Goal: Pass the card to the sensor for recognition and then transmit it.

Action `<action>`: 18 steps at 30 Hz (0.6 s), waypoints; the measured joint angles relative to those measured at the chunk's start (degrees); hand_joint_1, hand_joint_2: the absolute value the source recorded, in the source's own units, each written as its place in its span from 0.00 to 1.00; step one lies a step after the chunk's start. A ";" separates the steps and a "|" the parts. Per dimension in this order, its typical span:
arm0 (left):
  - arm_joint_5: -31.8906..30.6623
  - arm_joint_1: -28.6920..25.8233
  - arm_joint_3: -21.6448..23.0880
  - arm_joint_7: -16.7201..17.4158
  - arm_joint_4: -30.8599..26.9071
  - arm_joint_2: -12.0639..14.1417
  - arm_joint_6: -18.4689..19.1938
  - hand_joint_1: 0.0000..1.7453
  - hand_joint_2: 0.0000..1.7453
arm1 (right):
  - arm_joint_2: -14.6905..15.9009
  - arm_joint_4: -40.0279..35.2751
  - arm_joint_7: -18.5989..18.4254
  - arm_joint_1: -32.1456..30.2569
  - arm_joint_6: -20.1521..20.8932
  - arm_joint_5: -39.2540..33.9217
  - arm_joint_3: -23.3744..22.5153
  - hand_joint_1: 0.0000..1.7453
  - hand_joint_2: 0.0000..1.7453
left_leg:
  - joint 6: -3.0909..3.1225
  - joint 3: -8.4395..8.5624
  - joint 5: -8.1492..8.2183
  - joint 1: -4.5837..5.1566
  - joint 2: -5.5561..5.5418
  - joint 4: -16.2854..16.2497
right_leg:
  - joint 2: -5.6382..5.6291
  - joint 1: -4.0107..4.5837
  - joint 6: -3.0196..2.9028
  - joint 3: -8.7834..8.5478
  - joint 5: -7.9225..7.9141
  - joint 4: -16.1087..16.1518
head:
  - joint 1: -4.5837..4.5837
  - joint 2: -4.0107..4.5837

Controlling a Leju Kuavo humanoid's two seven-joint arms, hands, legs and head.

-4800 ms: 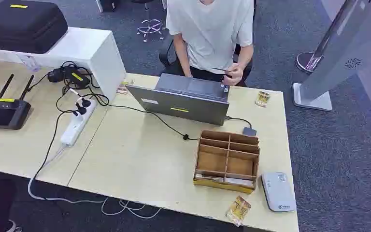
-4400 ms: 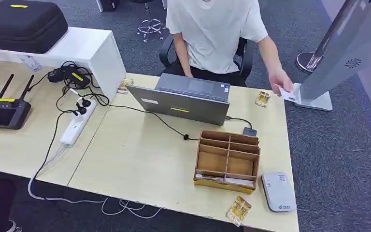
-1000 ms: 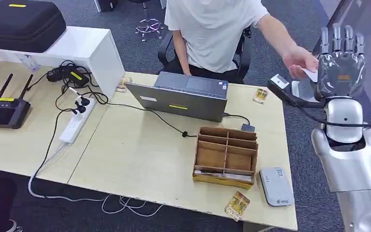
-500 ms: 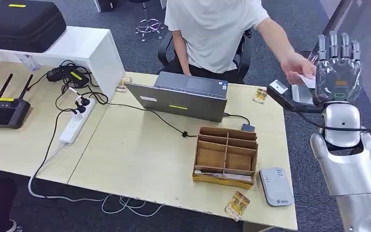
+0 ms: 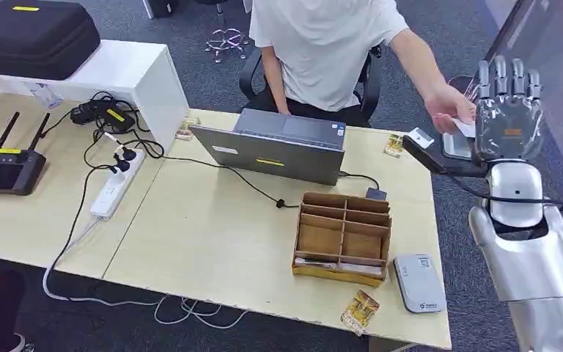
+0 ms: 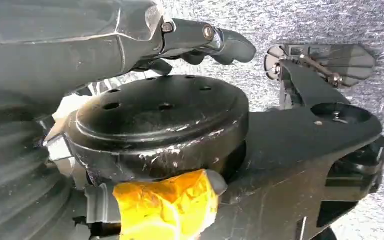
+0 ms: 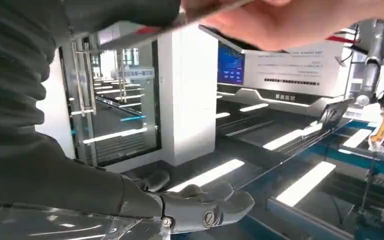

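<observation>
My right hand [image 5: 509, 110] is raised beyond the desk's right edge, with its fingers straight up and spread and its dark wrist camera sticking out to the left. A seated person's hand [image 5: 447, 110] holds a small white card [image 5: 468, 127] against my palm, just above the camera. In the right wrist view the card's thin edge [image 7: 190, 22] lies under the person's fingertips [image 7: 290, 20], and my fingers [image 7: 205, 212] are stretched out away from it. The grey card sensor [image 5: 418, 283] lies flat on the desk's near right corner. My left hand [image 6: 200, 37] hangs with loose fingers, holding nothing.
A wooden divider box [image 5: 343, 238] stands beside the sensor, with a laptop [image 5: 275, 147] behind it. A snack packet lies near the front edge, others near the back. A power strip [image 5: 113, 191], a controller [image 5: 4, 169] and a black case [image 5: 33, 33] are at the left. A grey kiosk [image 5: 542, 29] stands at the right.
The person has brought the card from behind the laptop over to the right. My right arm has risen into view; over the last second the hand drifted slightly lower as the card reached its palm.
</observation>
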State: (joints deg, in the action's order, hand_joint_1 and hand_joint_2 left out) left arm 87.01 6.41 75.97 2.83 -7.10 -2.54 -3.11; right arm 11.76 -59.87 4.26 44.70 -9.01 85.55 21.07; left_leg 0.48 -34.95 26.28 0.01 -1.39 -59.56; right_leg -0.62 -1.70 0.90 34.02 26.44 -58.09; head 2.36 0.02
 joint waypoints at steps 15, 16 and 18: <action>0.90 -0.08 0.00 -4.05 0.00 0.00 0.81 0.00 1.00 | 0.02 1.38 1.45 -0.06 0.44 -0.35 -0.20 1.00 1.00 | 0.00 -0.03 0.00 0.00 -0.02 0.00 | 0.02 0.00 0.00 0.01 0.00 0.00 | 0.02 0.00; 0.94 -0.08 0.00 -4.07 0.00 0.00 0.85 0.00 1.00 | 0.02 1.40 1.51 -0.06 0.44 -0.37 -0.20 1.00 1.00 | 0.00 -0.03 0.00 0.00 -0.02 0.00 | 0.02 0.00 0.00 0.01 0.00 0.00 | 0.00 0.00; 1.03 -0.08 0.00 -4.07 0.00 0.00 0.96 0.00 1.00 | 0.02 1.51 1.58 -0.06 0.40 -0.37 -0.20 1.00 1.00 | 0.00 -0.03 0.00 0.00 -0.02 0.00 | 0.01 0.00 0.00 0.01 0.00 0.00 | 0.00 0.00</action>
State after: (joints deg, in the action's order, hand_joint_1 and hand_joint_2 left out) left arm 88.04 6.32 75.97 -1.25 -7.10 -2.54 -2.14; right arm 11.78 -58.36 5.84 44.64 -8.61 85.18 20.87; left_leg 0.48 -34.98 26.28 0.01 -1.41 -59.55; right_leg -0.61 -1.70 0.90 34.03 26.44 -58.09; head 2.36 0.02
